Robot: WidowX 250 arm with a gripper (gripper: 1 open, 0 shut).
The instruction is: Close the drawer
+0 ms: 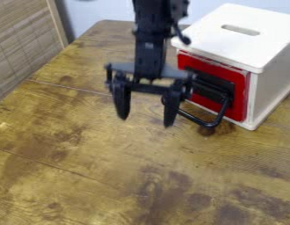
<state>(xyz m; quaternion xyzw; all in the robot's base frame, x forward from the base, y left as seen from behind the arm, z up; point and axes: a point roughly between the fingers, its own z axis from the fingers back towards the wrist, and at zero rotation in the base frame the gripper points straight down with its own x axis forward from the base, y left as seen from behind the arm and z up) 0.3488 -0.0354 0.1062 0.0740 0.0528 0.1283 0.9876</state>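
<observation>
You're hovering the hand (147, 102) released, fingers spread and empty, just left of the drawer (218, 81), whose handle (204, 109) is facing it.

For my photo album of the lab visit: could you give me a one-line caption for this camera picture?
Open black gripper hovers above a worn wooden table, beside the red drawer and its black loop handle.

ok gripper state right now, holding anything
gripper: open, fingers spread, holding nothing, beside the drawer handle.
</observation>
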